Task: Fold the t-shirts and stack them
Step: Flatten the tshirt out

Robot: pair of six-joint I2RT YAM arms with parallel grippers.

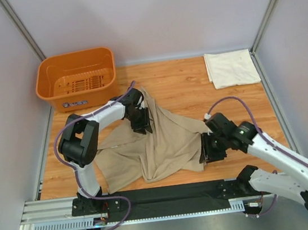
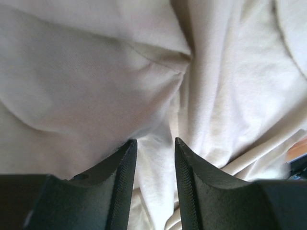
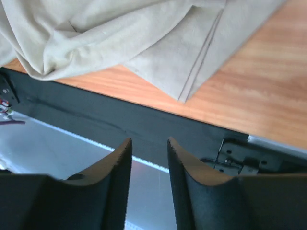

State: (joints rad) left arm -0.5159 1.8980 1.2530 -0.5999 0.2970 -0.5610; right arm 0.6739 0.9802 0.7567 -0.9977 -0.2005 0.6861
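Note:
The tan-khaki t-shirt [image 1: 157, 143] lies crumpled in the middle of the wooden table, one edge close to the black strip at the front. My left gripper [image 1: 142, 122] is pressed down into its upper part. In the left wrist view the fingers [image 2: 120, 177] stand apart, open, and a ridge of pale cloth [image 2: 153, 163] fills the gap. My right gripper [image 1: 209, 154] hovers at the shirt's right hem, open with nothing between its fingers [image 3: 184, 177]. The hem [image 3: 192, 62] lies just beyond them. The cream-white t-shirt [image 1: 230, 68] lies folded at the back right.
An orange plastic basket [image 1: 53, 85] stands at the back left corner. Grey walls enclose the table on three sides. A black strip [image 1: 170, 195] and a metal rail [image 1: 54, 219] run along the near edge between the arm bases.

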